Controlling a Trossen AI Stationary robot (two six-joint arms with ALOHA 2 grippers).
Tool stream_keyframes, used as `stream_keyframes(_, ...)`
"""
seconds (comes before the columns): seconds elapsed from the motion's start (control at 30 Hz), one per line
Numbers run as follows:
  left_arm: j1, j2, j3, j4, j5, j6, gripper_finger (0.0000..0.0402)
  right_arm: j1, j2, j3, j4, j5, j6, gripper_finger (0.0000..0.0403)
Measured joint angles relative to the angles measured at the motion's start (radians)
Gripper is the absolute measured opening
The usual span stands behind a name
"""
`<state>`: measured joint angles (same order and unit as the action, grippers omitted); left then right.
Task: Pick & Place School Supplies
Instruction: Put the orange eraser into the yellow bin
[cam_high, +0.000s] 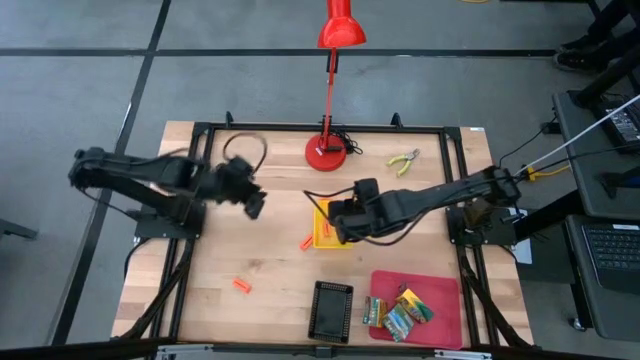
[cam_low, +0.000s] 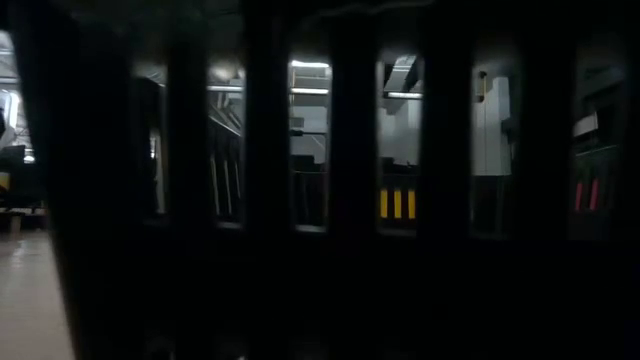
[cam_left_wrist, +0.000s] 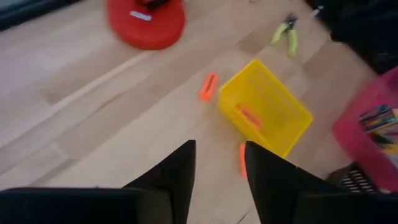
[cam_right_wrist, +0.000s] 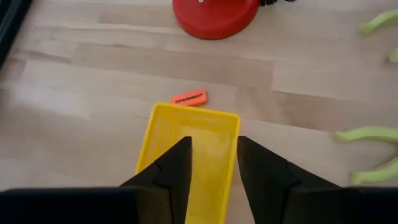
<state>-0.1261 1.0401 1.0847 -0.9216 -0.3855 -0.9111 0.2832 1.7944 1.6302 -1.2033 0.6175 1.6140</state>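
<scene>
Two pairs of fingers standing apart, gripping nothing. Hovering with the right gripper (cam_right_wrist: 212, 142) directly above the yellow tray (cam_left_wrist: 273, 134); hanging with the left gripper (cam_left_wrist: 219, 144) well left of it. Spotting one orange stick (cam_left_wrist: 249, 116) inside the yellow tray, a second orange stick (cam_left_wrist: 208, 86) and a third orange stick (cam_left_wrist: 242, 160) just beside it, a fourth orange stick (cam_high: 241, 286) well apart. Seeing pliers (cam_high: 404, 160) lying beyond it.

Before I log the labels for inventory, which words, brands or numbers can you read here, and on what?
None can be read.
orange stick: dark print along it, too blurred.
printed boxes in the red tray: colourful print, too small.
lamp base: white label, unreadable.
</scene>
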Motion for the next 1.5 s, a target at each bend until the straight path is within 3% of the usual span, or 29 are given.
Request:
stream_keyframes(0.17,0.301,0.104,0.000,0.048,0.299,0.187,0.0090,0.048,-0.057,0.000,-0.038,0.010,0.001,0.0139)
stream_keyframes(0.3,0.442,0.222,0.000,0.116,0.481,0.321,0.0035,0.109,-0.069,0.000,-0.040,0.014,0.019,0.0143)
stream_keyframes(0.4,0.502,0.314,0.000,0.191,0.568,0.370,0.0007,0.164,-0.070,0.000,-0.042,0.016,0.071,0.0143)
stream_keyframes(0.8,0.592,0.667,0.000,0.558,0.880,0.304,0.0002,0.378,-0.070,0.000,-0.210,0.056,0.516,0.0143)
stream_keyframes(1.0,0.591,0.746,0.000,0.579,0.882,0.296,0.0002,0.408,-0.070,0.000,-0.215,0.056,0.556,0.0143)
stream_keyframes(1.5,0.550,0.753,0.000,0.616,0.816,0.286,0.0002,0.407,-0.092,0.000,-0.222,0.150,0.555,0.0143)
